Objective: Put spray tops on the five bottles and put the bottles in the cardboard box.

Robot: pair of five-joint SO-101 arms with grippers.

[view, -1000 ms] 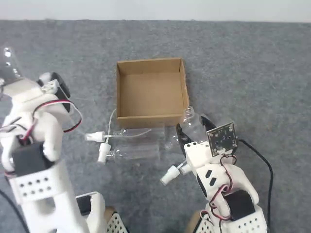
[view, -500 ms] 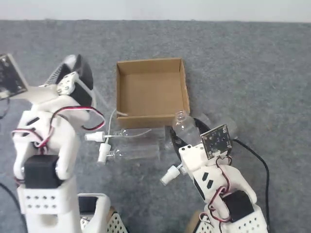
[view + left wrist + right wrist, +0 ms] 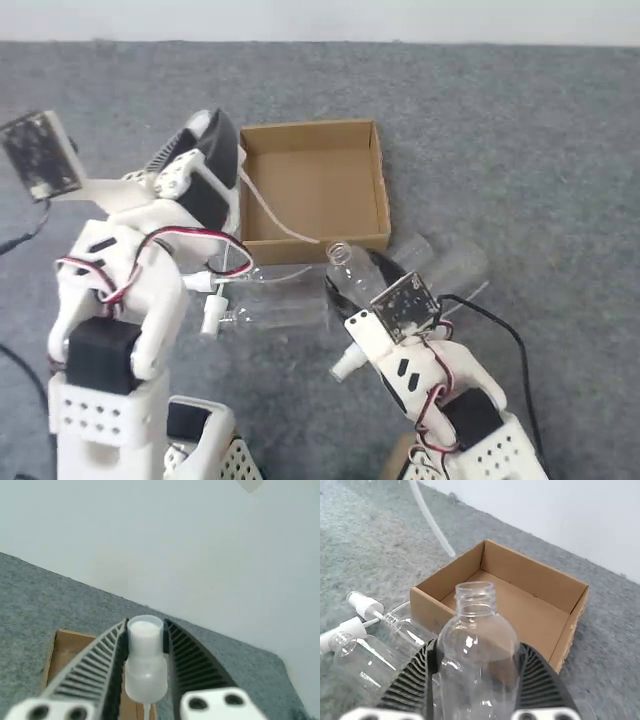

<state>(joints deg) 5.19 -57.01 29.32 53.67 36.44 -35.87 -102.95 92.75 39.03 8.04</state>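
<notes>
Two closed grippers are shown: the left gripper (image 3: 145,626) is clamped on a spray top (image 3: 145,667), the right gripper (image 3: 477,651) on an uncapped bottle (image 3: 476,605) held upright before the cardboard box (image 3: 355,243). The dip tube (image 3: 270,213) is slanted down, its end near the bottle's mouth.

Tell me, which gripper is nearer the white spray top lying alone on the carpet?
Right. The right gripper, holding an open bottle, sits just beyond that spray top; the left gripper is by the cardboard box's left wall.
</notes>
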